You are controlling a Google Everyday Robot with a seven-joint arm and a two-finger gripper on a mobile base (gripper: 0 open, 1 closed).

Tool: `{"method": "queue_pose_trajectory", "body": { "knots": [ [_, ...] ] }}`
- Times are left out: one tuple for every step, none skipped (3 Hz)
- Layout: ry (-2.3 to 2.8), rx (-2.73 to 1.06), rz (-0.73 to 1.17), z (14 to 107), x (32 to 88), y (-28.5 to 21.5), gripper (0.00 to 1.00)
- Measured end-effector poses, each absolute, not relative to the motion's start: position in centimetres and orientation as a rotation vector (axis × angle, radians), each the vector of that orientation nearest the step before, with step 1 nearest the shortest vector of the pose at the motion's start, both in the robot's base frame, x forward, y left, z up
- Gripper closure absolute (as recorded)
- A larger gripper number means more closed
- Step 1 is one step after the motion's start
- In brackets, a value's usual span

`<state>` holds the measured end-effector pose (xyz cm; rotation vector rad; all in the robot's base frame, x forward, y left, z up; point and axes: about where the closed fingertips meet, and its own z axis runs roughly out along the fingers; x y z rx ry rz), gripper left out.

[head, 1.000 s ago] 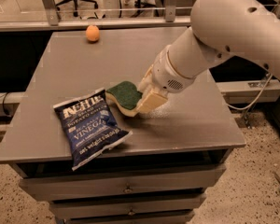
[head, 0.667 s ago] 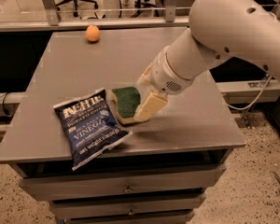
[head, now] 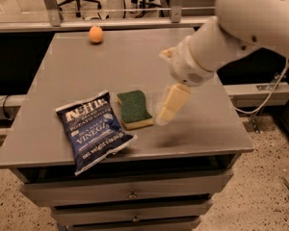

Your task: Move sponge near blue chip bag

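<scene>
Since a second earlier, the small wavy-edged sponge with a dark green top over pale yellow foam [head: 134, 109] had left the robot's pale two-finger gripper [head: 169, 105]. It lay flat on the grey cabinet top [head: 202, 129], just beside the upper right corner of the crinkly navy-blue chip bag [head: 94, 129]. The gripper hung released and empty, just right of the sponge. A round orange fruit [head: 96, 34] sat well apart.

sponge [head: 134, 106]: I see a dark green top over a pale yellow foam edge
blue chip bag [head: 94, 129]: navy blue, white lettering, white sealed edges
tool [head: 164, 110]: cream; I have it just right of the sponge, above the tabletop
arm [head: 241, 28]: white
tabletop [head: 135, 57]: plain grey
fruit [head: 96, 34]: orange
</scene>
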<state>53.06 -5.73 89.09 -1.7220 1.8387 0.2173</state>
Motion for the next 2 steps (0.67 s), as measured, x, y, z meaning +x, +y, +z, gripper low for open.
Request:
{"method": "queue_pose_trajectory", "body": {
  "knots": [
    [1.833, -1.634, 0.158, 92.19, 56.48, -11.89, 0.00],
    [1.824, -1.638, 0.156, 92.51, 56.32, -11.29, 0.00]
  ]
}}
